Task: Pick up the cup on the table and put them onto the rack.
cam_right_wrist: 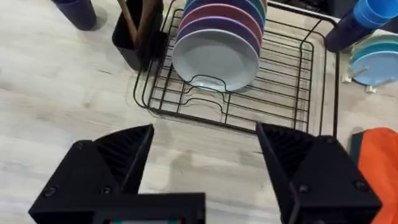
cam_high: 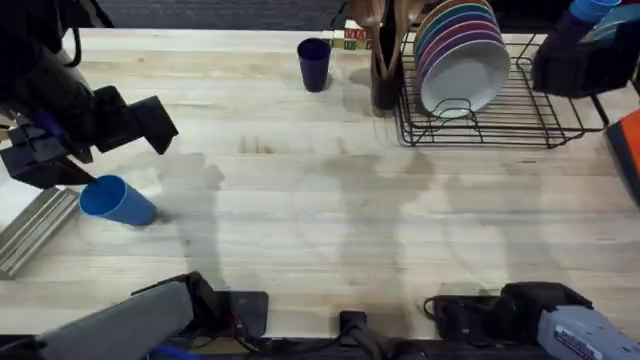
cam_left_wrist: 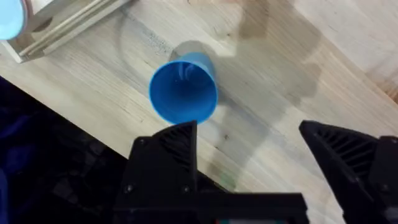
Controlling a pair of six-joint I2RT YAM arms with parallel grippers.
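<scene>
A light blue cup (cam_high: 118,200) stands upright at the table's left, its open mouth (cam_left_wrist: 183,93) facing my left wrist camera. My left gripper (cam_high: 150,122) hovers above and behind it, open (cam_left_wrist: 249,146), and the cup stands just off its left finger, not between the fingers. A navy cup (cam_high: 314,64) stands upright at the back centre (cam_right_wrist: 78,11). The black wire rack (cam_high: 520,125) sits at the back right with several coloured plates standing in it. My right gripper (cam_high: 575,62) hangs open (cam_right_wrist: 208,155) above the table in front of the rack (cam_right_wrist: 298,106).
A wooden tray (cam_high: 35,230) lies at the left edge, close to the light blue cup. A dark holder with wooden utensils (cam_high: 385,55) stands against the rack's left side. Stacked blue cups (cam_right_wrist: 367,18) and plates (cam_right_wrist: 376,62) sit beyond the rack, with an orange object (cam_right_wrist: 379,168) nearby.
</scene>
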